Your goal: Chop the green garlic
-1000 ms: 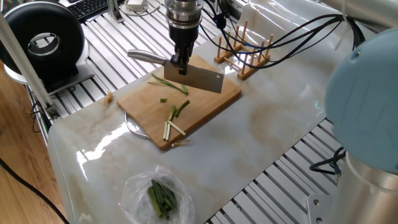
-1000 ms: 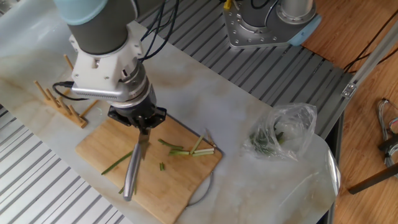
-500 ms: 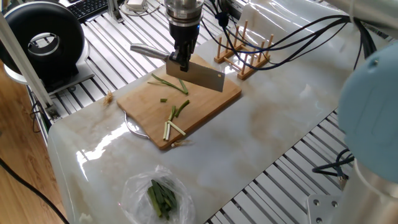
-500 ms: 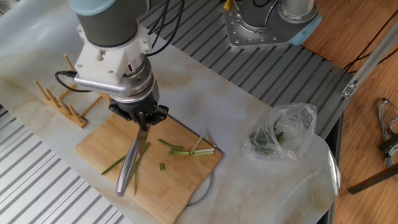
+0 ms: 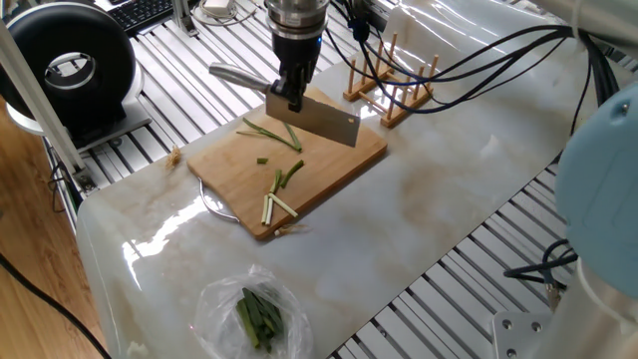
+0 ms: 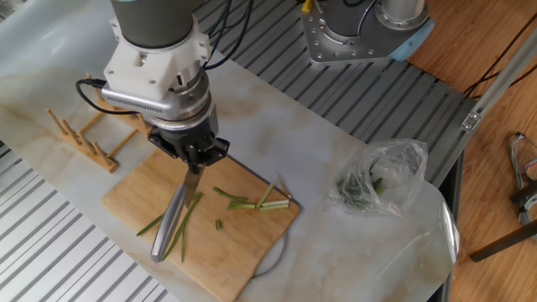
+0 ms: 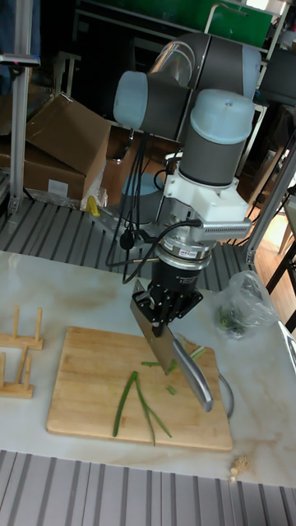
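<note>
My gripper (image 5: 289,100) (image 6: 195,161) (image 7: 167,319) is shut on a steel cleaver (image 5: 325,123), gripping it where blade and handle (image 6: 168,226) meet. The blade hangs well above the far part of the bamboo cutting board (image 5: 227,158) (image 6: 134,197) (image 7: 82,386). Two long thin stalks of green garlic (image 5: 275,135) (image 6: 182,225) (image 7: 136,403) lie on the board under and beside the knife. Short white and green cut sticks (image 5: 279,194) (image 6: 258,201) lie near the board's front edge, and a tiny green piece (image 5: 262,161) sits between them and the stalks.
A clear plastic bag of dark green leaves (image 5: 257,314) (image 6: 377,178) (image 7: 238,308) lies on the marble top off the board. A wooden peg rack (image 5: 391,85) (image 6: 84,134) (image 7: 16,341) stands beside the board. A metal ring (image 5: 214,204) pokes out from under the board.
The gripper and cleaver have shifted slightly up and back over the board. The handle has swung aside, uncovering more of the long stalks. The cut pieces have not moved.
</note>
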Controlling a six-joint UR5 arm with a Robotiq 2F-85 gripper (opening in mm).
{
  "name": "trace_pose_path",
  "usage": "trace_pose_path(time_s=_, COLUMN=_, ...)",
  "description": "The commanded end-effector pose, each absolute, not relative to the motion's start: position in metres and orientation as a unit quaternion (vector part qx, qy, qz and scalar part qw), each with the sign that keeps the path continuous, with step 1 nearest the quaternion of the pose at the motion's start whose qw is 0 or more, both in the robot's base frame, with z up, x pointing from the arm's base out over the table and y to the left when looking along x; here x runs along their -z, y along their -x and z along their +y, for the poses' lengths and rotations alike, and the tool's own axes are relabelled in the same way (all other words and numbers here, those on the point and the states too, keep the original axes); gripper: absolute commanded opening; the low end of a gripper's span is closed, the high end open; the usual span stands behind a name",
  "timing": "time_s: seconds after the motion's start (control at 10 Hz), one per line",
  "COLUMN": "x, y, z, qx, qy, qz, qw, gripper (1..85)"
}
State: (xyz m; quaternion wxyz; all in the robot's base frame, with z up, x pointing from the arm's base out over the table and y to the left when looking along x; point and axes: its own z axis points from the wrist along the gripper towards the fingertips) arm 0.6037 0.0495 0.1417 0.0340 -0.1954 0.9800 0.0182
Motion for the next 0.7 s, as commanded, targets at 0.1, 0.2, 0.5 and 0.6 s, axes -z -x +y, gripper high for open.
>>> trace_pose_path(time_s=0.1, x=-0.1424, y=-0.6113, z=0.0544, qx=-0.026, qy=0.189, qz=0.981, qw=0.048, gripper=1.3)
trace_pose_path(time_s=0.2, x=-0.1418, y=-0.6123, z=0.0549, qx=-0.027, qy=0.189, qz=0.98, qw=0.049, gripper=1.3)
trace_pose_path(time_s=0.5, x=-0.1414, y=-0.6096, z=0.0563, qx=-0.031, qy=0.19, qz=0.98, qw=0.044, gripper=1.3)
trace_pose_path(time_s=0.6, x=-0.1416, y=-0.6116, z=0.0574, qx=-0.032, qy=0.196, qz=0.979, qw=0.048, gripper=1.3)
